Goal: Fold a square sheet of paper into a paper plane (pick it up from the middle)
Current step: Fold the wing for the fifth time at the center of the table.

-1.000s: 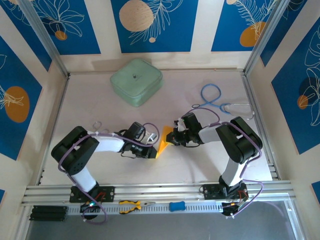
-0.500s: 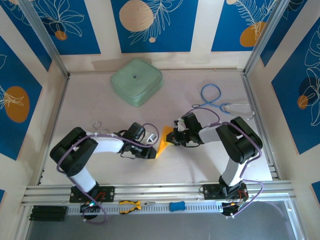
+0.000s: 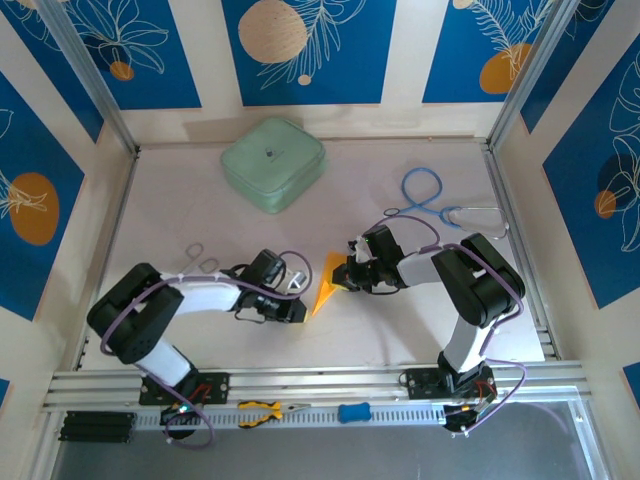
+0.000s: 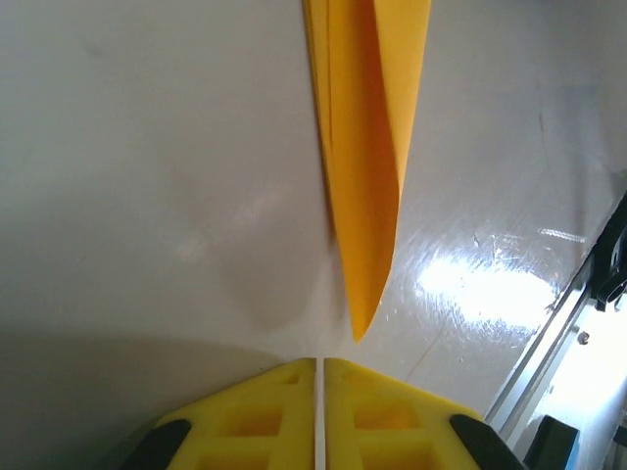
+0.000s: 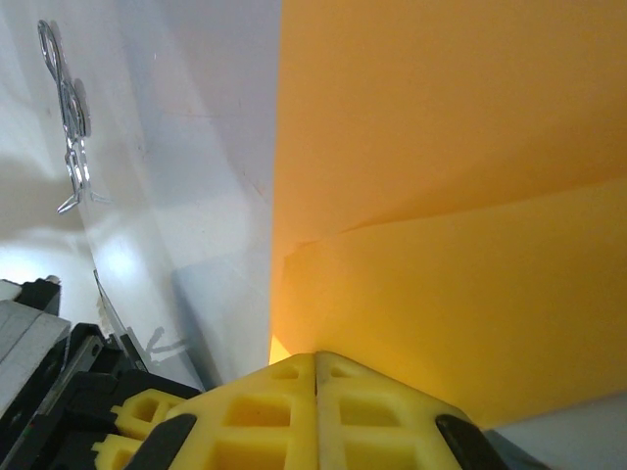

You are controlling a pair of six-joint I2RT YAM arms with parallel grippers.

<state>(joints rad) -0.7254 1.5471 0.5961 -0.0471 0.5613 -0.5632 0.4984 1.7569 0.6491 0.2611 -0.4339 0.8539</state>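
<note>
Orange paper plane (image 3: 326,285) pinched in right pincer (image 3: 343,278); left pincer (image 3: 298,312) closed, empty, beside its tip; mint case (image 3: 273,164) well apart.

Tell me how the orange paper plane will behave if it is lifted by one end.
Probably very light and floppy: the paper plane is thin sheet, so its free tip may droop. Its lengthwise creases likely stiffen it somewhat. On the glossy table it would likely slide easily when pushed.

no legible text, mint-green case (image 3: 272,163) mark unreadable
</note>
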